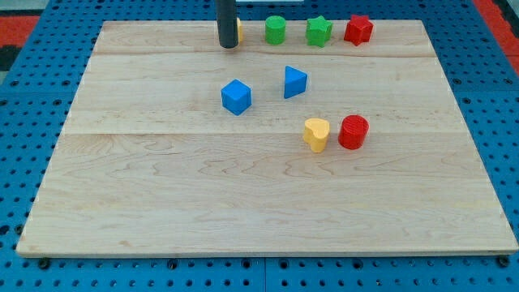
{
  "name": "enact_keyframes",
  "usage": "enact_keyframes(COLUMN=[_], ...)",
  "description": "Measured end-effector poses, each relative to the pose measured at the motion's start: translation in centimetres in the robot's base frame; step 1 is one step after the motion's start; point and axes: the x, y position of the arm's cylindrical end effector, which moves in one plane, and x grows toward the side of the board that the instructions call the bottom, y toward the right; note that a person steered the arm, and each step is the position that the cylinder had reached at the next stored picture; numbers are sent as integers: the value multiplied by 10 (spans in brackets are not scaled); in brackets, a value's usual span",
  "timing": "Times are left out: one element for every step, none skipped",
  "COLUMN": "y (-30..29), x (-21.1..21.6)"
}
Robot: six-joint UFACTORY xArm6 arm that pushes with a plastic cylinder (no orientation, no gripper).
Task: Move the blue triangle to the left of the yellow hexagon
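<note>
The blue triangle [295, 82] sat mid-bench, untouched and well apart from the yellow hexagon [239, 32], which was mostly hidden behind my tip [228, 45] at the view's top. The rod had no jaws. Nearly everything remained.

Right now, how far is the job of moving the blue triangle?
Nothing looks done: the blue triangle sits mid-board, far from the yellow hexagon at the view's top. My tip covers most of that hexagon and touches no blue block. The whole push remains.
</note>
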Motion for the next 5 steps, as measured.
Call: enact_keyframes(y=[5,82,177,225,193], x=[15,64,102,146,143])
